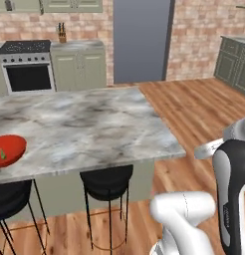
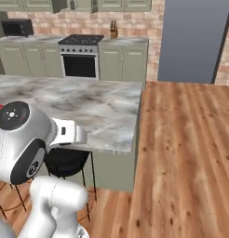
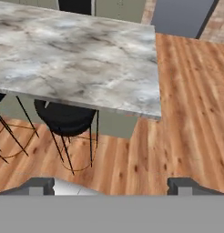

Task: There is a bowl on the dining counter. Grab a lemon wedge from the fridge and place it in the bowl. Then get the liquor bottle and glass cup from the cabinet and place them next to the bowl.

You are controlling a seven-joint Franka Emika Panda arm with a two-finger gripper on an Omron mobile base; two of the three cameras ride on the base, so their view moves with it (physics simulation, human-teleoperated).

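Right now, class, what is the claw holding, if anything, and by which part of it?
Nothing. The claw stands open in the hand view, with bare wooden floor between its fingertips. The lemon wedge already lies in the bowl.

The bowl (image 1: 9,149) sits on the table (image 1: 89,124), lemon wedge (image 1: 2,154) in it; stools (image 1: 107,182) stand under the table; the stove (image 1: 26,65) is behind the table.
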